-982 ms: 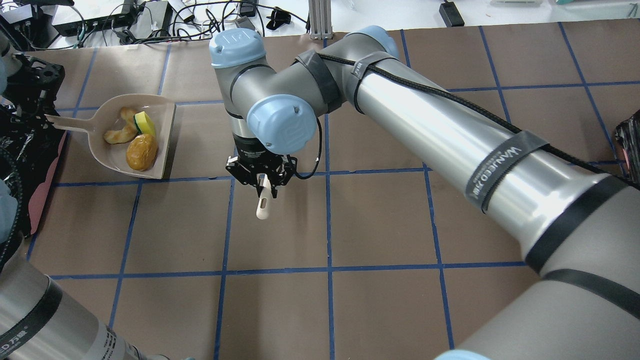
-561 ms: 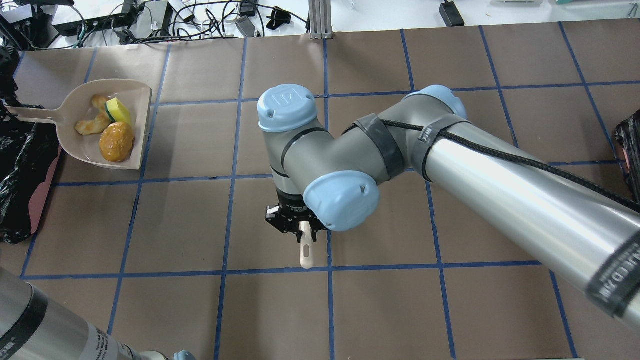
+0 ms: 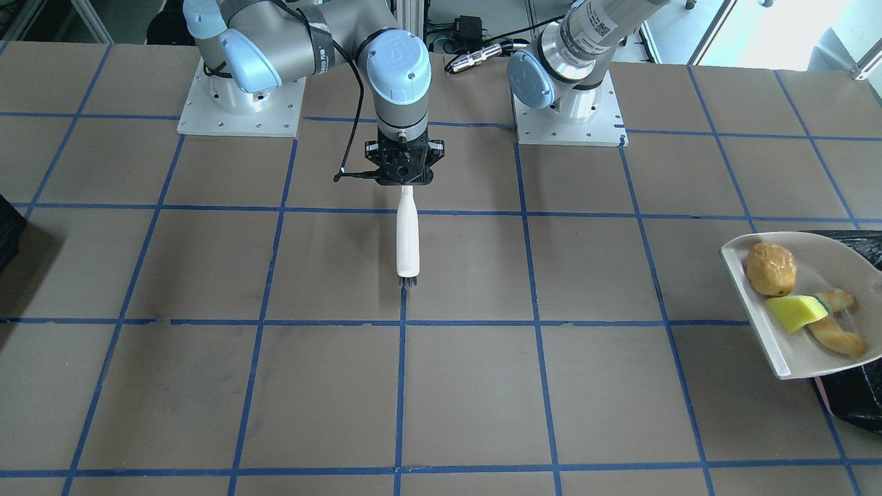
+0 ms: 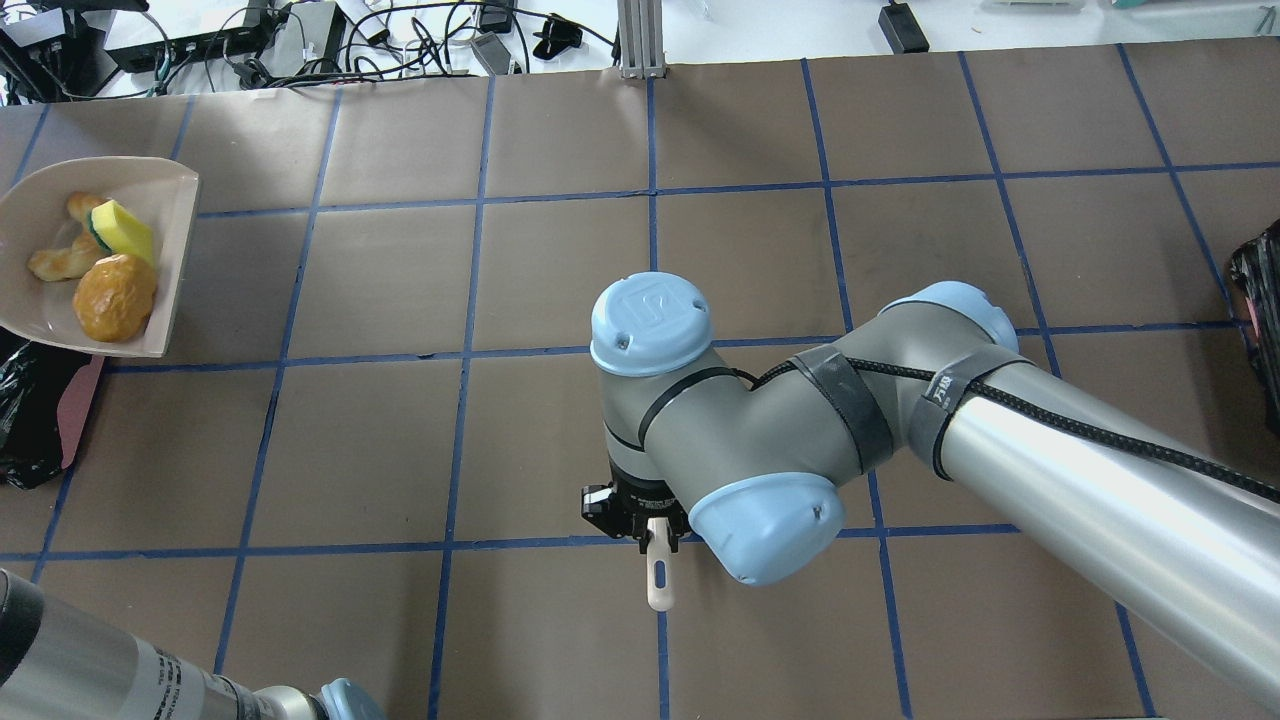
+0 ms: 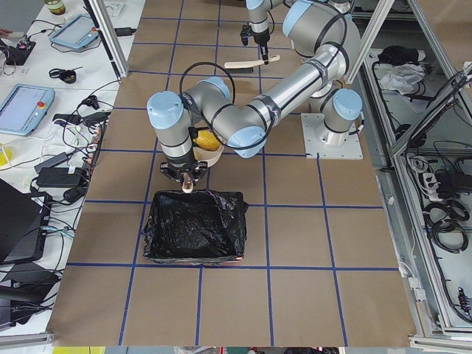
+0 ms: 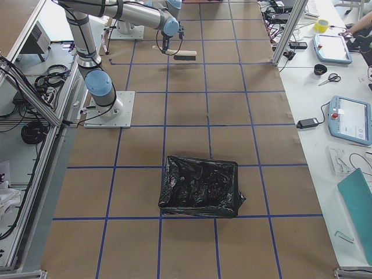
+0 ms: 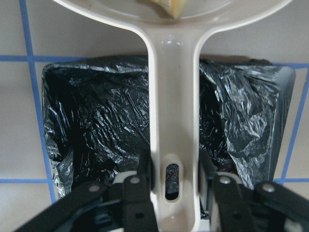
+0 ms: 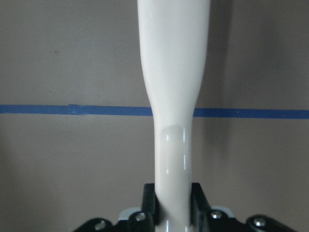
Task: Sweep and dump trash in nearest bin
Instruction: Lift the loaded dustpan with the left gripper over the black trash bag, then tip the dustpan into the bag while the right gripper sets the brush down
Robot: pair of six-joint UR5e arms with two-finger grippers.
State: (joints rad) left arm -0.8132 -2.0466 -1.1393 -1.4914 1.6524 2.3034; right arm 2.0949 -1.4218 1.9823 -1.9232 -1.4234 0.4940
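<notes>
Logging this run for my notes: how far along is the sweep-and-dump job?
Done: the potato-like lump, sponge piece and pastry piece all lie in the dustpan. In hand: the left hand grips the dustpan's handle above the bin; the right hand holds the brush mid-table. Left: tipping them into the bin.

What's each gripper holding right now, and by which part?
Left gripper: the dustpan, by the handle end at the hang hole. Right gripper: the brush, by its handle near the middle.
</notes>
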